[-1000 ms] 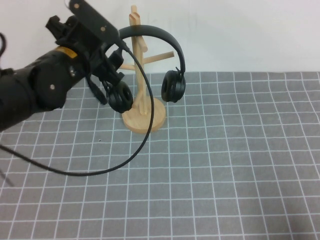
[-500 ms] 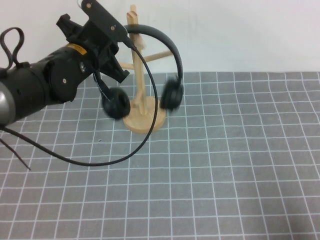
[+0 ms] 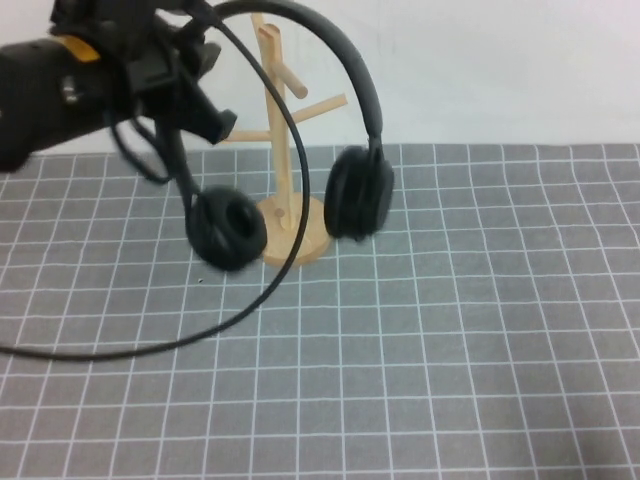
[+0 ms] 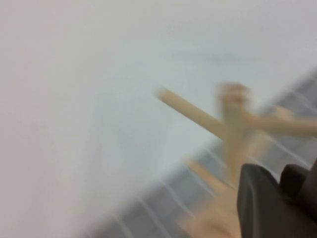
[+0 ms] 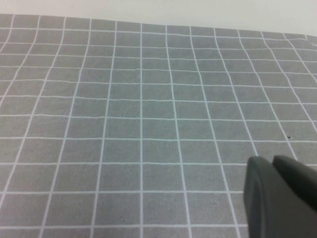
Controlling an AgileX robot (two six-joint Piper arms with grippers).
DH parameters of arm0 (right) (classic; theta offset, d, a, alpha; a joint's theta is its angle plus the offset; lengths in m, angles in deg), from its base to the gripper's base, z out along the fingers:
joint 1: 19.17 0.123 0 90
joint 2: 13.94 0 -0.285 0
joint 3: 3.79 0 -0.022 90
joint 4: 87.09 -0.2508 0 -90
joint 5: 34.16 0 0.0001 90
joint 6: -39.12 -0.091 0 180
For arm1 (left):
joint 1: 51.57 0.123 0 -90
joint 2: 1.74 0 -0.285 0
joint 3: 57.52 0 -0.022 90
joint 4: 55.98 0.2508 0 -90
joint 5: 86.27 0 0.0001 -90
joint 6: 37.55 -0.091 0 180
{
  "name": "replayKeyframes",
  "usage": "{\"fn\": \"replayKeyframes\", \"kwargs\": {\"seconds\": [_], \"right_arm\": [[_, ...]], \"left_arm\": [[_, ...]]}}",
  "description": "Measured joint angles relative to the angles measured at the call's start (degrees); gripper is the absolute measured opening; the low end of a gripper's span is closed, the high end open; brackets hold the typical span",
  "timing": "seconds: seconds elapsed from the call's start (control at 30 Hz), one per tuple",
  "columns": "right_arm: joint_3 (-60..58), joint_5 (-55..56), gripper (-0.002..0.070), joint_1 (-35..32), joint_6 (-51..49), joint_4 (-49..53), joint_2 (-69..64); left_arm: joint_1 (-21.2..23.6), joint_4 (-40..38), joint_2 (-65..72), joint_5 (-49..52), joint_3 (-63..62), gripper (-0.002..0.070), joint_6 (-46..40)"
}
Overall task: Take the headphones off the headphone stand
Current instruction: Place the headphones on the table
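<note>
The left tool (image 3: 185, 75) is hanging high at the upper left, gripping the headband of the matte black over-ear headphones (image 3: 345, 75), whose ear cups are dangling either side of the light wooden tree-shaped headphone stand (image 3: 283, 150) on the grey gridded counter (image 3: 450, 330). The right tool (image 5: 282, 198) is hovering above bare counter; its opening cannot be told.

We count one pair of headphones (image 3: 300, 130), one wooden stand (image 3: 285, 150), one cable (image 3: 200, 335), and two grippers: left gripper (image 3: 185, 85), right gripper (image 5: 277, 198).
</note>
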Motion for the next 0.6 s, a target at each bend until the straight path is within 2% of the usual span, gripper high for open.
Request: {"fn": "replayKeyframes", "kwargs": {"seconds": [0.13,0.3,0.4,0.6], "right_arm": [[0.0,0.0,-0.0009,0.0,0.0,0.0,0.0],[0.0,0.0,-0.0009,0.0,0.0,0.0,0.0],[0.0,0.0,-0.0009,0.0,0.0,0.0,0.0],[0.0,0.0,-0.0009,0.0,0.0,0.0,0.0]], "left_arm": [[0.0,0.0,-3.4,16.62,0.0,0.0047,9.17],[0.0,0.84,-0.98,30.88,1.13,0.0047,13.97],[0.0,1.63,3.61,33.46,2.58,0.0047,16.23],[0.0,1.92,14.92,32.18,3.35,0.0047,17.2]]}}
